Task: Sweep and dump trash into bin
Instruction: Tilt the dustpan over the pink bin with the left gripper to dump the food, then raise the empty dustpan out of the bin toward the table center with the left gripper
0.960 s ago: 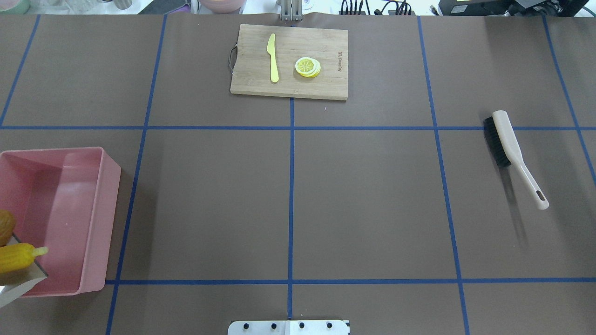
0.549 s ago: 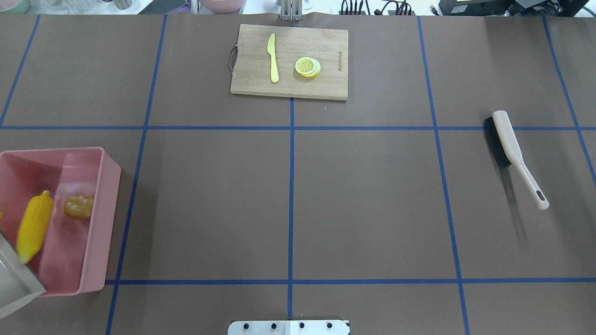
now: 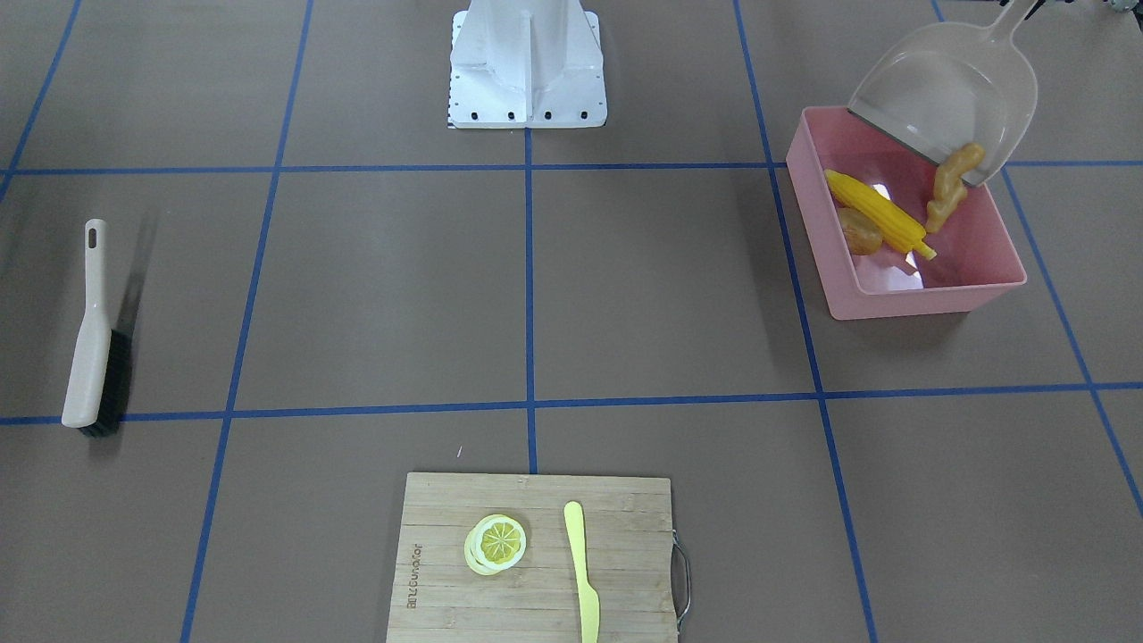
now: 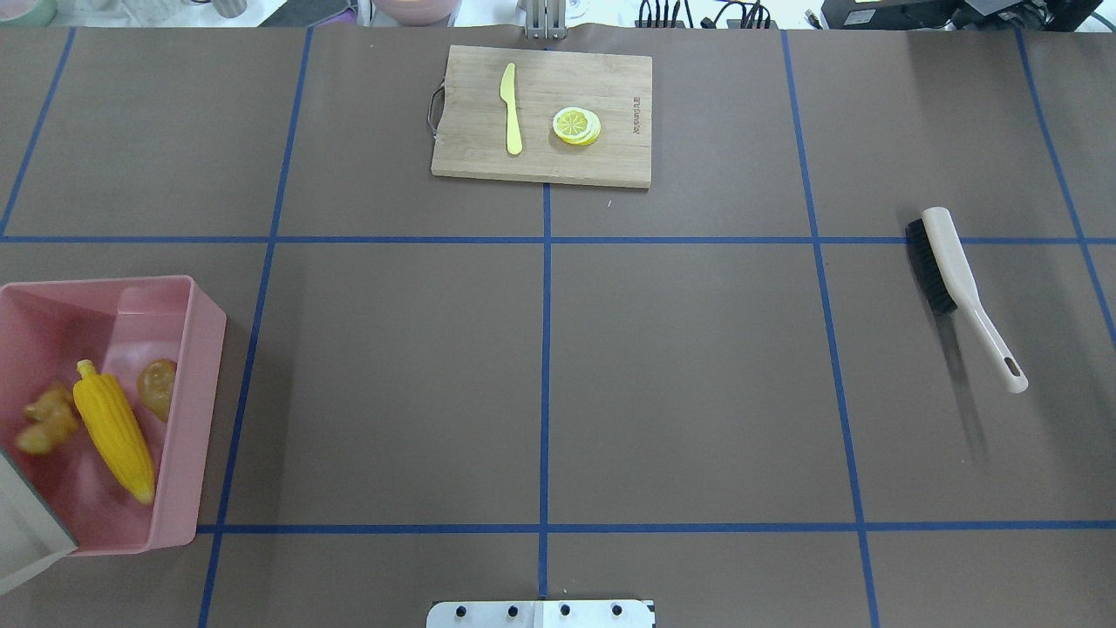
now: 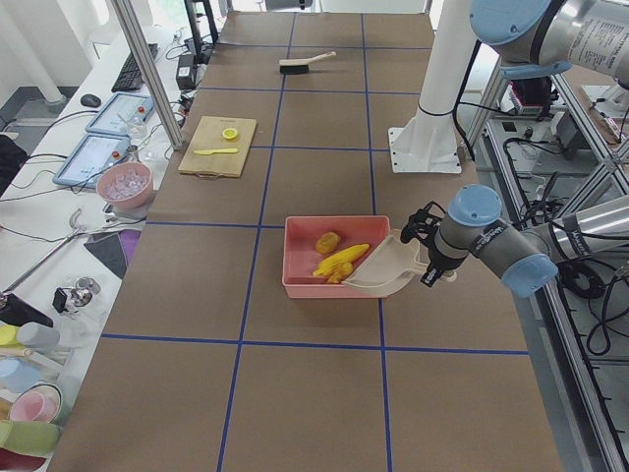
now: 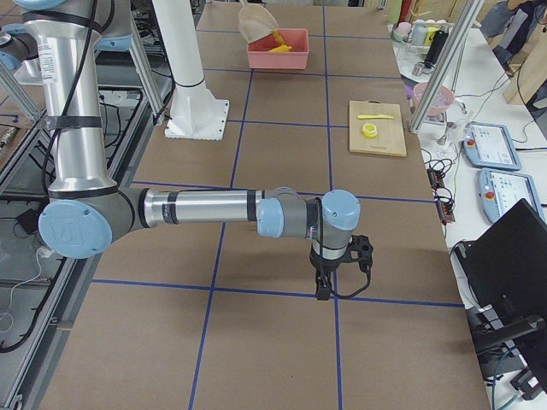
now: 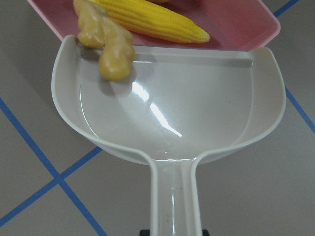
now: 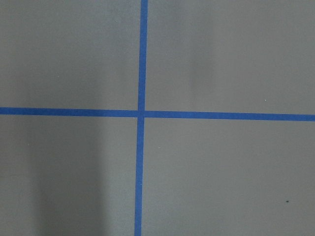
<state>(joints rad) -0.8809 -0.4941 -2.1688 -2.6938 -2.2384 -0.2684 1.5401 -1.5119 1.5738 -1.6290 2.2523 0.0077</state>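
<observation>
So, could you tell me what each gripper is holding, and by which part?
The left gripper holds the beige dustpan by its long handle; nothing shows in the right gripper.

The only writing I can find on the worktop is a brand mark burnt into the wooden cutting board, which lies at the middle of the worktop's edge opposite the robot's base. The mark is a single line of capitals. It runs along the board's short edge, on the side away from its metal handle and just beside the lemon slice. The letters are too small and soft to spell out in any view. In the exterior right view, a line of small dark print runs along the near arm's upright silver tube; that is unreadable too.
</observation>
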